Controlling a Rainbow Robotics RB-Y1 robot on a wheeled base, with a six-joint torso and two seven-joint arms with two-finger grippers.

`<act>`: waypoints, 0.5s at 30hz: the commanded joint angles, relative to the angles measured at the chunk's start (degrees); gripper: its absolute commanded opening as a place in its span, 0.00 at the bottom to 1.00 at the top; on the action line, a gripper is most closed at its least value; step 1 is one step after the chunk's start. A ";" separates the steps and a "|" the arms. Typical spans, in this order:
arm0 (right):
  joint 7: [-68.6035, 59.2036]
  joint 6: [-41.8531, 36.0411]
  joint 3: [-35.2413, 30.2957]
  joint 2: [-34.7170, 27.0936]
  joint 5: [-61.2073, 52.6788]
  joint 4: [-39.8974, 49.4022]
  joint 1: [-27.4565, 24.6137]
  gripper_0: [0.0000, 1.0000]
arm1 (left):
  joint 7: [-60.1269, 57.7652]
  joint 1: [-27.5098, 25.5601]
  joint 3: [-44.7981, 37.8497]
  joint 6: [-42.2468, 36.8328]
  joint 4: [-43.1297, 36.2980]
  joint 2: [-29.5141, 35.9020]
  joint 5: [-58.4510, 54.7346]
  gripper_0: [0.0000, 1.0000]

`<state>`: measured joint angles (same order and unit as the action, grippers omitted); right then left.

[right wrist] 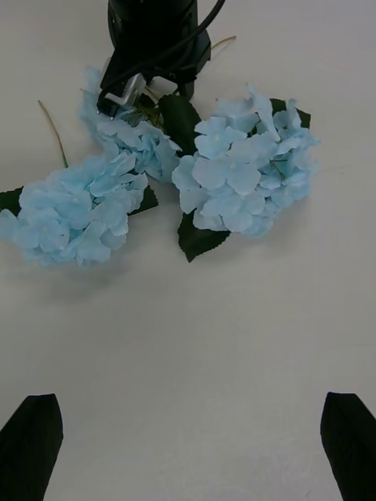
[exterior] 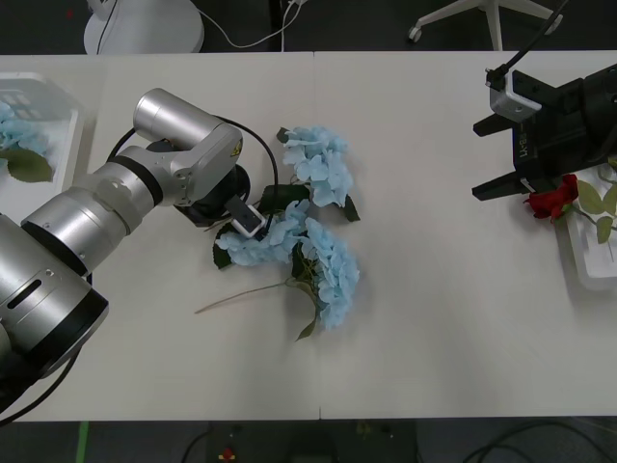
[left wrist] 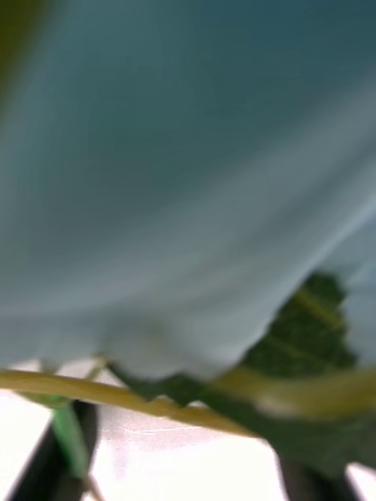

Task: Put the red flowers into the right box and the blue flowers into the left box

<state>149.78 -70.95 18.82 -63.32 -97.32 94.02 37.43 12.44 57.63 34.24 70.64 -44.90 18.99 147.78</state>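
While our left gripper (exterior: 241,220) is pressing down into the blue flowers (exterior: 323,260) at table (exterior: 434,289) center, we can't tell how its fingers are standing. Rt gripper (exterior: 496,154) is hovering w/ fingers spread wide by the right box (exterior: 590,265), red flowers (exterior: 551,201) lying at its rim. Left box (exterior: 39,116) is sitting far left, holding a blue cluster.

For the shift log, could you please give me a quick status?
Left gripper down in the blue flowers, mid-table. Right gripper open, by the right box; a red flower there. Nothing in the way.
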 commanded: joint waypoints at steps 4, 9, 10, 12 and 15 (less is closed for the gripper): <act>2.10 0.28 0.34 -2.77 -0.59 1.34 2.47 0.95 | -3.04 2.93 0.39 -1.56 -0.36 -0.18 0.22 0.00; 2.10 0.28 0.34 -2.77 -0.59 1.34 2.47 0.95 | -3.39 2.93 -0.75 -1.12 -3.09 2.28 -3.20 0.00; 2.10 0.28 0.34 -2.77 -0.59 1.34 2.47 0.96 | -3.48 2.84 -1.28 -0.95 -3.97 3.07 -4.43 0.00; 2.10 0.28 0.34 -2.77 -0.59 1.34 2.47 0.95 | -3.56 2.84 -2.16 -0.33 -5.37 4.30 -6.02 0.00; 2.10 0.28 0.34 -2.77 -0.59 1.34 2.47 0.95 | -3.65 2.93 -4.09 0.64 -7.83 6.50 -8.92 0.00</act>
<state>149.78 -70.95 18.82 -63.33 -97.32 94.02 37.43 11.22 57.66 33.58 70.01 -48.86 21.93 141.36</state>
